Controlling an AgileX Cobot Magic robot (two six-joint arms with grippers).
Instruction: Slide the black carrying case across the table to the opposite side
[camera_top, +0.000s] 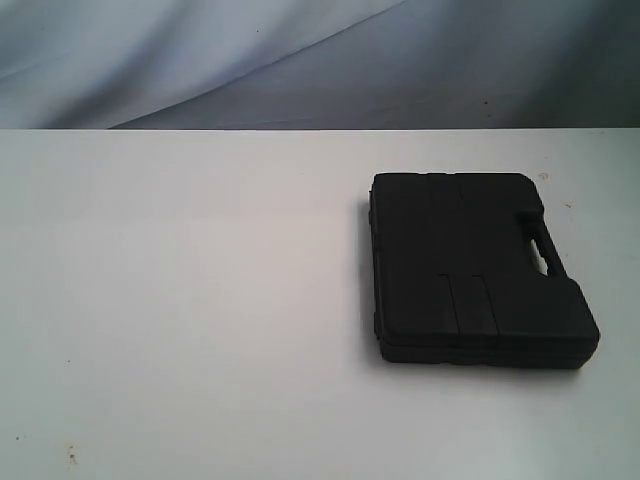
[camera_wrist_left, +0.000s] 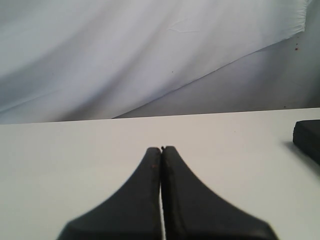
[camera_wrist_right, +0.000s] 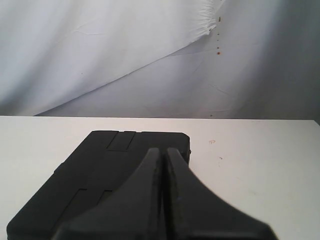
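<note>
The black carrying case (camera_top: 475, 265) lies flat on the right half of the white table (camera_top: 200, 300), its handle facing the right edge. Neither arm shows in the exterior view. In the right wrist view the case (camera_wrist_right: 100, 170) lies just below and ahead of my right gripper (camera_wrist_right: 163, 150), which is shut with nothing between its fingers. My left gripper (camera_wrist_left: 161, 149) is shut too, empty, over bare tabletop (camera_wrist_left: 75, 160). Only a corner of the case (camera_wrist_left: 307, 140) shows at the edge of the left wrist view.
A wrinkled pale cloth backdrop (camera_top: 300, 60) hangs behind the table's far edge. Small dark specks (camera_top: 70, 455) mark the tabletop near the front left, and faint marks (camera_wrist_right: 212, 142) lie beside the case.
</note>
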